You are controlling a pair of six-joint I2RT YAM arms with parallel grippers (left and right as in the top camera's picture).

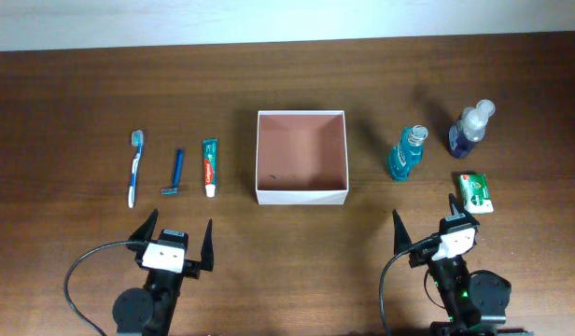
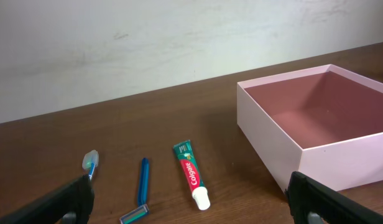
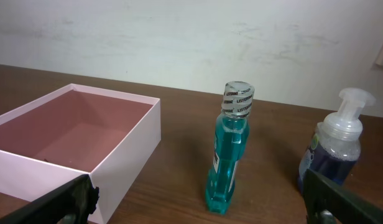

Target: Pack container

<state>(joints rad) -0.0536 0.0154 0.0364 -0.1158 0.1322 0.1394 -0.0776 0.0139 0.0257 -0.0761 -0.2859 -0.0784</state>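
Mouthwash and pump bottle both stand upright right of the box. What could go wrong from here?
The mouthwash is tall, narrow and upright; a nudge from the open right pincer could tip it toward the pump bottle nearby.
The razor, toothbrush and toothpaste lie flat, side by side; the open left pincer may bump a neighbour while picking one.
The box has thin walls; a knock might shift it.
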